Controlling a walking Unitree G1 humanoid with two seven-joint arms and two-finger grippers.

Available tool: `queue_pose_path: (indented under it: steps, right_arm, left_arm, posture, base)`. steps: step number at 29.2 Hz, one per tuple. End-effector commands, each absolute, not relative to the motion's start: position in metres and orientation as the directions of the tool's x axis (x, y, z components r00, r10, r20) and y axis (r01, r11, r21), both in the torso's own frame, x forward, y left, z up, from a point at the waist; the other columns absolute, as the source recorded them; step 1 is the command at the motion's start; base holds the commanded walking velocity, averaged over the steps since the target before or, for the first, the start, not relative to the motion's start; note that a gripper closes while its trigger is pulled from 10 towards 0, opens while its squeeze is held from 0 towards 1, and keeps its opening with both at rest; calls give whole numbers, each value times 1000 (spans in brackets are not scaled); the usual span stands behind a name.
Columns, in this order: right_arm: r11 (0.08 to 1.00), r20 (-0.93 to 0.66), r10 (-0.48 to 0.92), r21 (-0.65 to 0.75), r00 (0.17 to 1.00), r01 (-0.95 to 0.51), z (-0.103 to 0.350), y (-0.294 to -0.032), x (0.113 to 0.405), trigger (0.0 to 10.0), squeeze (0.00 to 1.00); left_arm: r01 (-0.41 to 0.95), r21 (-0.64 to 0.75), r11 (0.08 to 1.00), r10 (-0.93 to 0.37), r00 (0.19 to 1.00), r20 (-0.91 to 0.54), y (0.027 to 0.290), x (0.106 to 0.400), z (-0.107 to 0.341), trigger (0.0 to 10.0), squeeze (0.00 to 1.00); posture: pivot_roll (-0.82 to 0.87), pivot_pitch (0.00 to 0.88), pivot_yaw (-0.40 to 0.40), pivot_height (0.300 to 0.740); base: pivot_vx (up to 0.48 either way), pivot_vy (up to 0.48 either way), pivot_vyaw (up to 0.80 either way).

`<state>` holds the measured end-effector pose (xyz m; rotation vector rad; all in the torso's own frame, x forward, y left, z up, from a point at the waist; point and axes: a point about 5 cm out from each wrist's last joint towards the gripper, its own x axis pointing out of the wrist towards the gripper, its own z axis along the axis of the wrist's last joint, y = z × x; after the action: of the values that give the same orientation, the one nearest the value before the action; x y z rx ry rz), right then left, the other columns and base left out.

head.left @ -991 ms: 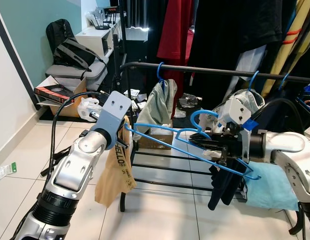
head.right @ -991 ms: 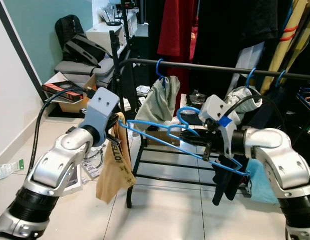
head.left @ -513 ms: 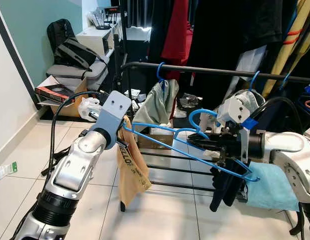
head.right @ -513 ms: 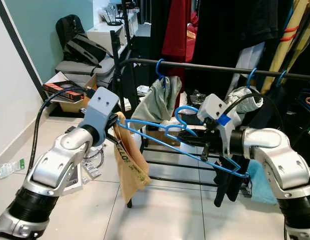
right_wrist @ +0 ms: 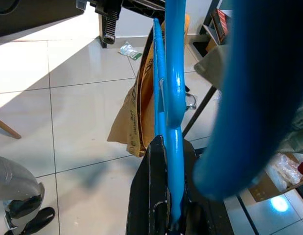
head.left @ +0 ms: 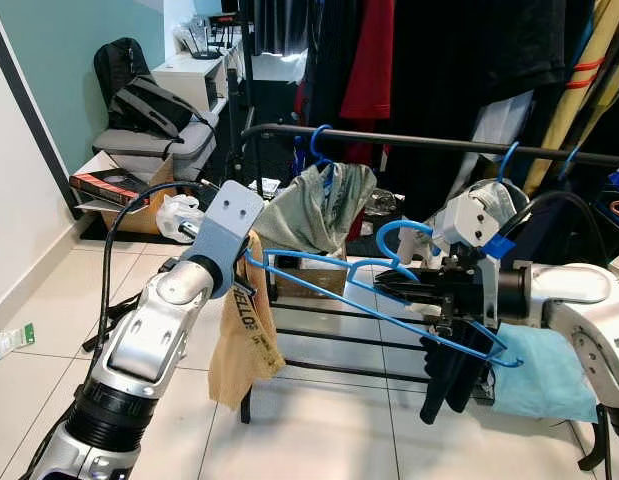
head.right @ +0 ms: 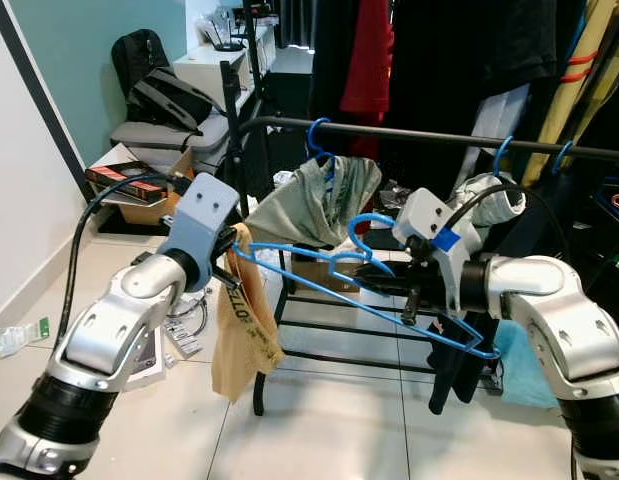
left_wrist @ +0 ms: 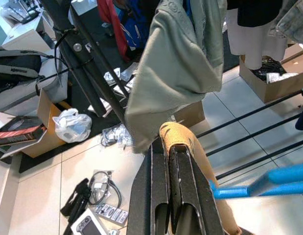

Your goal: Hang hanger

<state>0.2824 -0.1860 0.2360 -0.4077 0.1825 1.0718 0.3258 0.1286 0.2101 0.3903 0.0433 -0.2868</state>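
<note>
Blue plastic hanger (head.left: 389, 300): held level between both arms, below and in front of the black metal clothes rail (head.left: 409, 140), hook not on it. Right gripper (head.left: 389, 284): fingers pinched on the hanger's neck under the hook. Left gripper (head.left: 251, 290): fingers pressed together on the tan printed cloth (head.left: 244, 335) draped over the hanger's far end. Grey-green garment (head.left: 319, 205): hanging from the rail, just behind.

Backpack (head.left: 139, 95): dark, lying on grey case by teal wall.
Cardboard box (head.left: 114, 195): on floor in front of the case, book on top.
White plastic bag (head.left: 177, 215): just beside box.
Red garment (head.left: 367, 60): hanging among dark clothes behind.
Light blue cloth (head.left: 549, 375): low, far right.
Floor (head.left: 319, 440): pale tiles.
</note>
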Motion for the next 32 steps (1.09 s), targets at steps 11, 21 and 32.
queue_pose_path:
  steps: [11,21,32]
  right_arm:
    - [442,-377,782,-228,497,-868,230,-183,285,10000,0]
    - [548,-407,690,-247,598,-799,222,-192,298,10000,0]
    - [534,-390,721,-215,573,-818,217,-180,300,10000,0]
  left_arm:
    - [278,380,882,-271,960,-74,126,326,218,10000,0]
    - [283,358,890,-280,958,-60,125,325,222,10000,0]
    - [395,217,893,-403,915,-9,101,322,233,10000,0]
  posture:
    - [-90,0,14,740]
    - [-89,0,13,740]
    - [-89,0,13,740]
  base:
    - [0,0,0]
    - [0,0,0]
    - [0,0,0]
